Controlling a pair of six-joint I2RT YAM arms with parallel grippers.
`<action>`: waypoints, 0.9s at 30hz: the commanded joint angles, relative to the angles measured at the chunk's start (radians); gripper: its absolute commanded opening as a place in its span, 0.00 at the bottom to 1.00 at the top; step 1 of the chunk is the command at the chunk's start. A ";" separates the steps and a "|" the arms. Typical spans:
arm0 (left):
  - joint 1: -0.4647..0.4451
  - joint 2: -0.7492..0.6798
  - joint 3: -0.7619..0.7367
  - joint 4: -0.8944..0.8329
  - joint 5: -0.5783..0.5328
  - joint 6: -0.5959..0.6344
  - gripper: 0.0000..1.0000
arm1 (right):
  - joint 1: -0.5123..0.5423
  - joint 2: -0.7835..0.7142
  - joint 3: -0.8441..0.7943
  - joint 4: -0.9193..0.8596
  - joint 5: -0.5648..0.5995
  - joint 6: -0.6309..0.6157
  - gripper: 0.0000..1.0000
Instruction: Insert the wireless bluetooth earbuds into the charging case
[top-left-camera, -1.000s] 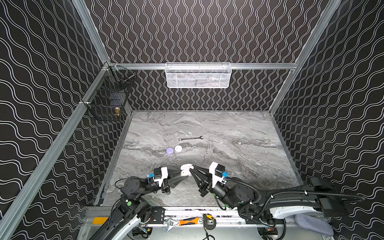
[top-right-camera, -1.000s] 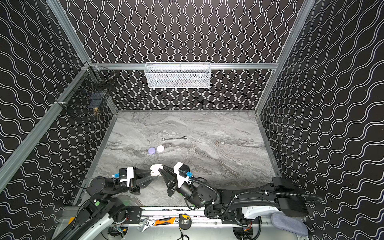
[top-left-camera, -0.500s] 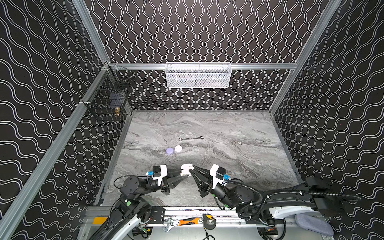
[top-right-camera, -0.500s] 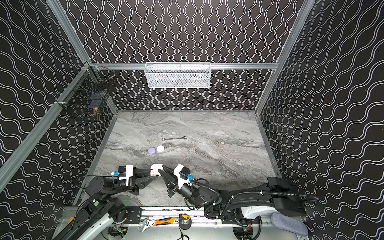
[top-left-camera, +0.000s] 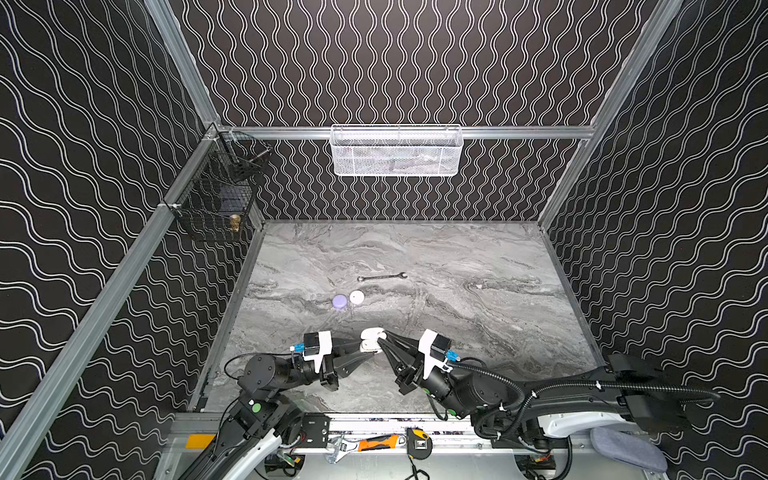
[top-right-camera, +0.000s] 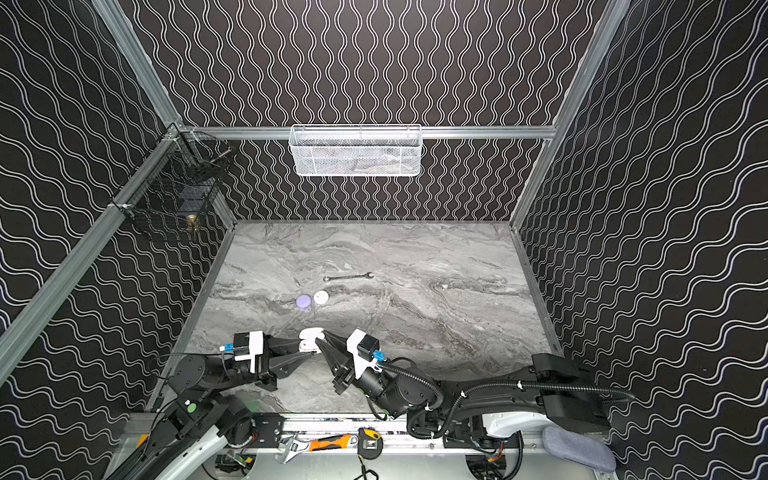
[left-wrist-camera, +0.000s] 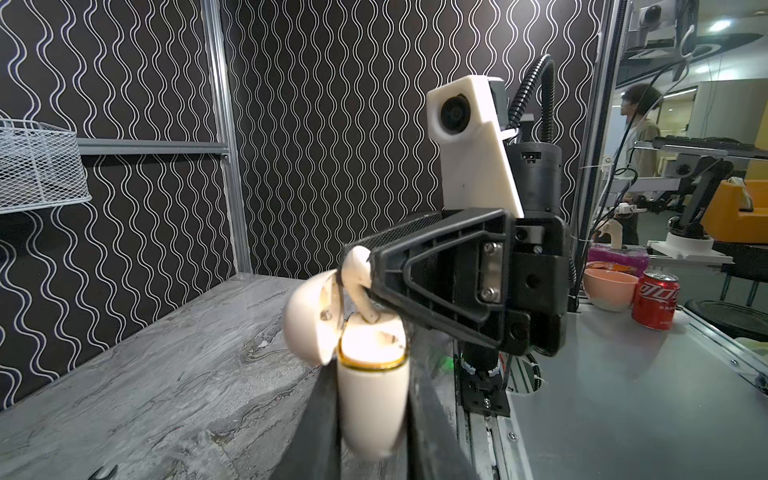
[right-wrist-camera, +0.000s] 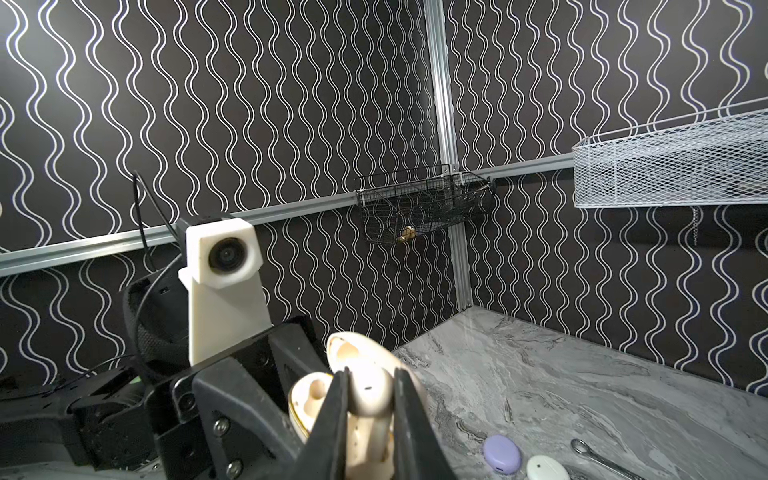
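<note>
My left gripper (top-left-camera: 366, 351) is shut on the body of a cream charging case (left-wrist-camera: 372, 399), held high above the table near its front edge, with the lid (left-wrist-camera: 309, 320) hinged open. My right gripper (top-left-camera: 380, 341) is shut on a cream earbud (right-wrist-camera: 370, 395). That earbud (left-wrist-camera: 359, 274) hangs over the open case with its stem reaching down into the case's top. In both top views the two grippers meet tip to tip at the case (top-right-camera: 311, 337). Whether the stem sits fully in its socket is hidden by the fingers (right-wrist-camera: 409, 419).
A lavender case (top-left-camera: 340, 301) and a white case (top-left-camera: 356, 296) lie side by side, shut, mid-table. A slim wrench (top-left-camera: 381, 276) lies just behind them. A tiny white piece (top-left-camera: 479, 286) lies to the right. A white mesh basket (top-left-camera: 397, 150) and a black wire basket (top-left-camera: 216, 195) hang on the walls.
</note>
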 joint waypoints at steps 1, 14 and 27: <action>0.000 -0.004 0.008 0.111 0.001 -0.025 0.00 | -0.001 0.001 0.003 0.009 0.012 -0.017 0.13; 0.000 -0.007 0.024 0.090 -0.026 -0.032 0.00 | -0.001 -0.008 -0.006 0.007 0.009 -0.020 0.32; 0.000 0.072 -0.017 -0.021 -0.256 -0.015 0.00 | -0.012 -0.166 0.022 -0.258 0.181 0.086 0.50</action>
